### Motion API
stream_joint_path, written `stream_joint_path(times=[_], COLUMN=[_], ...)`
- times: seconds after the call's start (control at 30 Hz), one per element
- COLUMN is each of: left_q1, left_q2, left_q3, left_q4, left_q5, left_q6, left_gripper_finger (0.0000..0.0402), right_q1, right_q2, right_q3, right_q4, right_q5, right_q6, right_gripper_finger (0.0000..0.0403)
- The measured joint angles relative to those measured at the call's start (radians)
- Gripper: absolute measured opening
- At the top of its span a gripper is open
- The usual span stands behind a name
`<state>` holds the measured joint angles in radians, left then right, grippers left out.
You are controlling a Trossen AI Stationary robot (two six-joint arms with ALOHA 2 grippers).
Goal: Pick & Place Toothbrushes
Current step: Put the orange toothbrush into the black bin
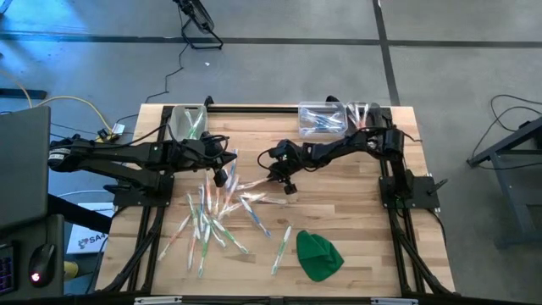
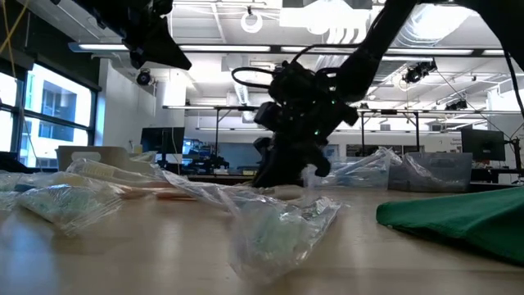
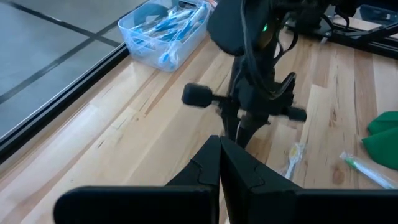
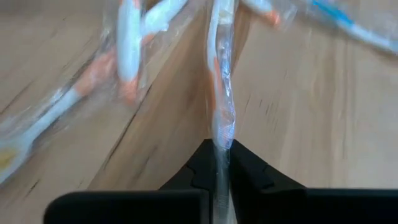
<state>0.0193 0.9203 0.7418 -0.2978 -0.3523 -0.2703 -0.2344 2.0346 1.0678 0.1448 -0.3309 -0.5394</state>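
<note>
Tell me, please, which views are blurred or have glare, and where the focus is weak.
Low view: the wrapped toothbrushes nearest the lens are out of focus, and the ceiling lamps glare. Right wrist view: the pile is smeared, while the orange toothbrush between the right gripper jaws is clearer. Left wrist view: the left gripper is sharp. High view: even light, soft shadows.

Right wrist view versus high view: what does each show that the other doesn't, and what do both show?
Only the right wrist view shows up close the right gripper with its jaws shut on an orange-accented toothbrush in clear wrap.

Only the high view shows the whole layout: the left gripper, the three bins at the far edge, and the green cloth near the front.

Both show the scattered toothbrushes on the wooden table.
</note>
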Motion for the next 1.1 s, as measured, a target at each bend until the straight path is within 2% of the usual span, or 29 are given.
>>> stream_joint_path(times=[0.43, 0.67, 0.83, 1.1], left_q1=[0.0, 0.0, 0.0, 0.0], left_q2=[0.0, 0.0, 0.0, 0.0], left_q3=[0.0, 0.0, 0.0, 0.0], left_q4=[-0.012, -0.011, -0.013, -0.036], left_q5=[0.002, 0.003, 0.003, 0.003], left_q6=[0.004, 0.004, 0.004, 0.004], left_gripper_finger=[0.0, 0.0, 0.0, 0.0], right_q1=[-0.026, -0.062, -0.082, -0.123], right_q2=[-0.253, -0.385, -0.428, -0.426], right_q3=[-0.002, -0.001, -0.001, -0.001], right_q4=[-0.343, -0.47, -0.5, -0.43], right_q5=[0.059, 0.23, 0.298, 0.307], right_q6=[-0.043, 0.048, 0.104, 0.209], right_gripper_finger=[0.0017, 0.0017, 0.0021, 0.002])
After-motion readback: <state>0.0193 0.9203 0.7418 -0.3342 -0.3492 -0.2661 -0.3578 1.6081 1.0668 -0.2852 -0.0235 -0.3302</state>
